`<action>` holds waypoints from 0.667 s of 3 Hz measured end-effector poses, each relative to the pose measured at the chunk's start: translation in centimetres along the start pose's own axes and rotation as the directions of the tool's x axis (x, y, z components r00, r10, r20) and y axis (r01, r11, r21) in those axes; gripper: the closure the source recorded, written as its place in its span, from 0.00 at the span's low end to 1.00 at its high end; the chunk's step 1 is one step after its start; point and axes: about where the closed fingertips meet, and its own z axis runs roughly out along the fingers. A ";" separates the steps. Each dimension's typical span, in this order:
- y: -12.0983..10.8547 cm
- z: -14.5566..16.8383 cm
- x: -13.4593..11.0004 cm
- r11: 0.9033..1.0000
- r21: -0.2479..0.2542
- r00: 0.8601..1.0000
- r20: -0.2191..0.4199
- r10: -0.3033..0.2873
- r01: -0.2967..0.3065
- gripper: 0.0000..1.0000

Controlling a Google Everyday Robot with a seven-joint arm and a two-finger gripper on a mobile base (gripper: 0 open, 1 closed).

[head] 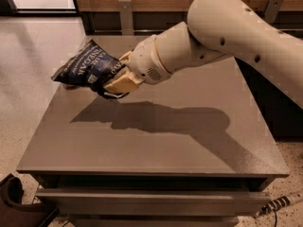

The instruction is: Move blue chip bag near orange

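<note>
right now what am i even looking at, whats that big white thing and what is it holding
The big cream thing is a robot arm, reaching in from the right. At its tip is a gripper, a two-finger clamp. It is shut on a dark blue chip bag and holds it in the air over the far left part of a grey table. There is only one picture, from a camera that looks down on the table from its front edge; where that camera is mounted is not known. The dark patch on the tabletop is only the arm's shadow. On the bit of table behind the bag lies an orange.
</note>
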 end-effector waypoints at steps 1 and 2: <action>-1.6 2.0 -0.8 1.000 0.007 1.000 0.002 0.016 -0.016 1.00; -1.5 2.5 -1.2 1.000 0.001 1.000 0.002 0.015 -0.015 0.76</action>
